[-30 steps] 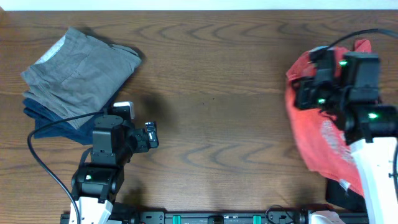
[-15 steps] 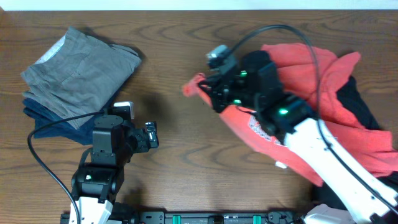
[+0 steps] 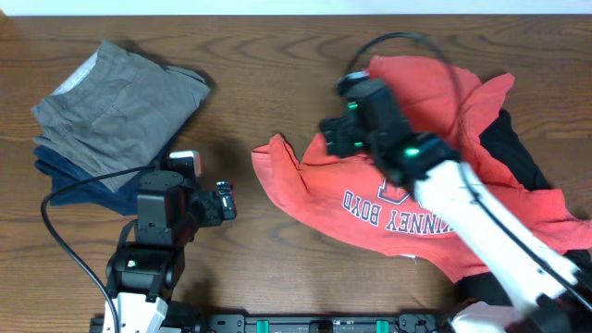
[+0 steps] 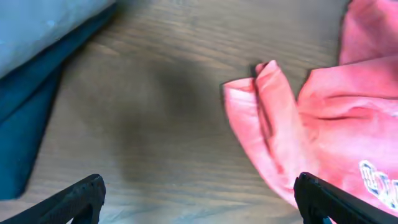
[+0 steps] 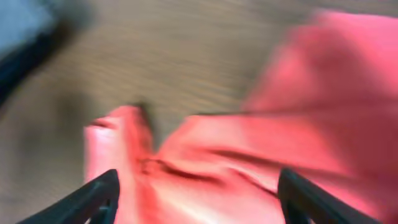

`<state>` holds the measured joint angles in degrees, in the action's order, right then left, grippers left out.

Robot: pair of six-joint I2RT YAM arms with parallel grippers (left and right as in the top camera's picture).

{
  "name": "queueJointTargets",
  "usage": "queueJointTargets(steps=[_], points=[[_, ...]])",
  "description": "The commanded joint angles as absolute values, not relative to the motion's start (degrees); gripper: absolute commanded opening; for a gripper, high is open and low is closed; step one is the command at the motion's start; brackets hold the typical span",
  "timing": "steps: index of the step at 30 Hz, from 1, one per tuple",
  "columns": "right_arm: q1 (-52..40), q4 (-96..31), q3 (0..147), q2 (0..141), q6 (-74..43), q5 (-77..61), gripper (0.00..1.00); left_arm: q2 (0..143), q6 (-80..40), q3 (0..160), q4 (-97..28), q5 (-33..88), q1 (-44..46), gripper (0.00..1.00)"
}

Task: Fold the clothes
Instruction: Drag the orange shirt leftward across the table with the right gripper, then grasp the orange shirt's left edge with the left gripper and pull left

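A red T-shirt point(image 3: 407, 217) with white lettering lies loosely spread over the middle and right of the table, its sleeve end pointing left point(image 4: 261, 106). My right gripper point(image 3: 331, 137) hovers over the shirt's left part. Its fingers stand wide apart above the red cloth point(image 5: 249, 143) with nothing between them point(image 5: 196, 186). My left gripper point(image 3: 227, 202) rests open near the front left, over bare wood point(image 4: 199, 190), just left of the sleeve. A folded grey garment point(image 3: 120, 106) lies on a folded navy one point(image 3: 83, 185) at the back left.
A black garment point(image 3: 518, 157) lies partly under the red shirt at the right edge. The folded stack's grey point(image 4: 37, 25) and navy point(image 4: 31, 106) layers fill the left wrist view's upper left. Brown wood shows between the stack and the shirt.
My right arm swung from the far right to the middle, dragging the red shirt leftwards, then opened and released it. The shirt now lies spread out. The left arm stayed still.
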<state>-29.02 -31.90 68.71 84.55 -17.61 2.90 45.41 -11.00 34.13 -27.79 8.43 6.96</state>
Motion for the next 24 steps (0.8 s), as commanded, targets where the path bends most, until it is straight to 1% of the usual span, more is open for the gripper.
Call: queueJointTargets(steps=[1,3,4,8,14,18,24], points=[[-21.8,-38.5,69.3,77.3,-19.3,10.7,0.87,45.9,-11.8,35.2,-26.0,16.1,7.2,0.98],[-17.0,-44.4,69.3,74.9,-19.3,10.7,0.94,47.0,-15.3,35.0,-24.6,19.3,7.2,0.98],[-14.9,-46.9,69.3,74.0,-19.3,10.7,0.99,47.7,-17.8,35.0,-24.5,20.2,7.2,0.98],[-6.3,-56.4,69.3,71.5,-19.3,9.9,0.99,52.7,-25.5,34.9,-24.3,23.2,8.3,0.98],[2.5,-63.3,69.3,71.5,-19.3,9.6,0.99,63.4,-32.9,34.9,-21.6,25.7,14.7,0.98],[5.0,-64.3,69.3,71.5,-19.3,8.1,0.99,71.4,-39.1,34.9,-17.4,25.7,20.3,0.98],[5.3,-64.3,69.3,71.5,-19.2,8.1,0.99,82.8,-46.1,34.9,-9.4,26.0,27.8,0.98]])
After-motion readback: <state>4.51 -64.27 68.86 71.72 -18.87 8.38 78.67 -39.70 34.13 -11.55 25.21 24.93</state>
